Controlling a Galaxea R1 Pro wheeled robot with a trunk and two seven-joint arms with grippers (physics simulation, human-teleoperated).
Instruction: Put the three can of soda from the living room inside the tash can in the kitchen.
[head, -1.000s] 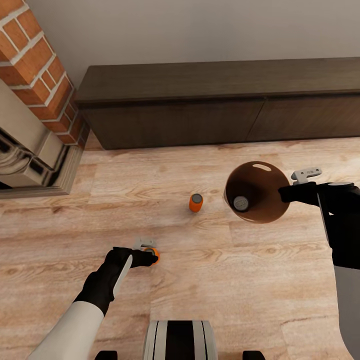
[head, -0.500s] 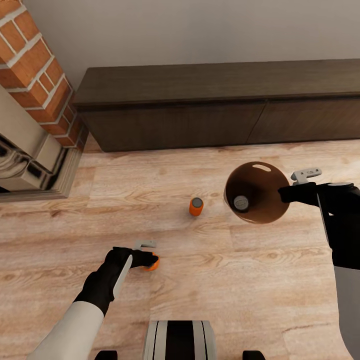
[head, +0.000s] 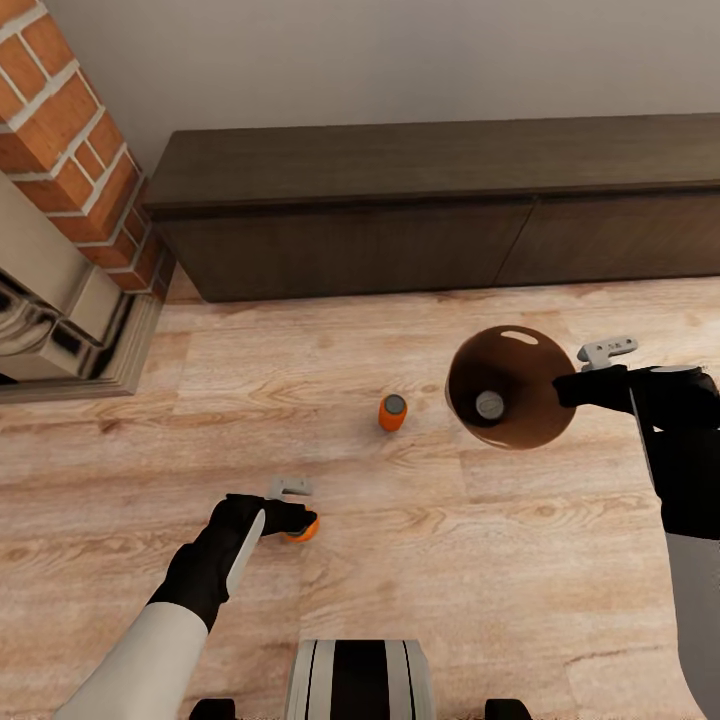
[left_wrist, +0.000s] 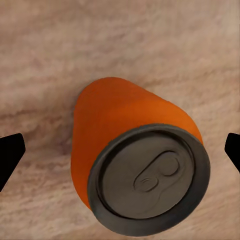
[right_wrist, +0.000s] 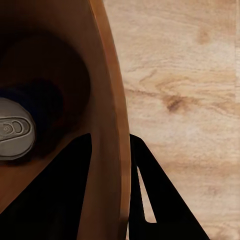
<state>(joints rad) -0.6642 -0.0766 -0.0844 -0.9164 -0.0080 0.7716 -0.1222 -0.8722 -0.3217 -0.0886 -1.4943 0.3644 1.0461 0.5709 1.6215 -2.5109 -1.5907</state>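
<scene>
So the left gripper (head: 297, 508) is hanging right over an orange can (head: 301, 527) on the wood floor (head: 420, 560), and in the left wrist view its two fingers (left_wrist: 10, 157) are sitting wide apart with the can's grey top (left_wrist: 149, 180) between them, not touching it, so nothing is getting squeezed yet. The can is looking tilted from that camera, though I can't tell if it's really leaning or if that's just the angle. Main risk I'm seeing: if a finger is coming down off-centre, it's going to clip the rim and knock the can over, and a round can on smooth floor is going to roll off. Over on the other side, the right gripper (head: 590, 378) is pinching the rim of the trash can (head: 545, 420) and holding it off the floor, with one can (head: 489, 404) already sitting inside it. That grip is only on one thin edge, so the bin is probably wanting to swing or slip if the arm jerks. The second orange can (head: 392, 411) is standing upright between the two arms, near enough that a sloppy sweep is risking tipping it too.
</scene>
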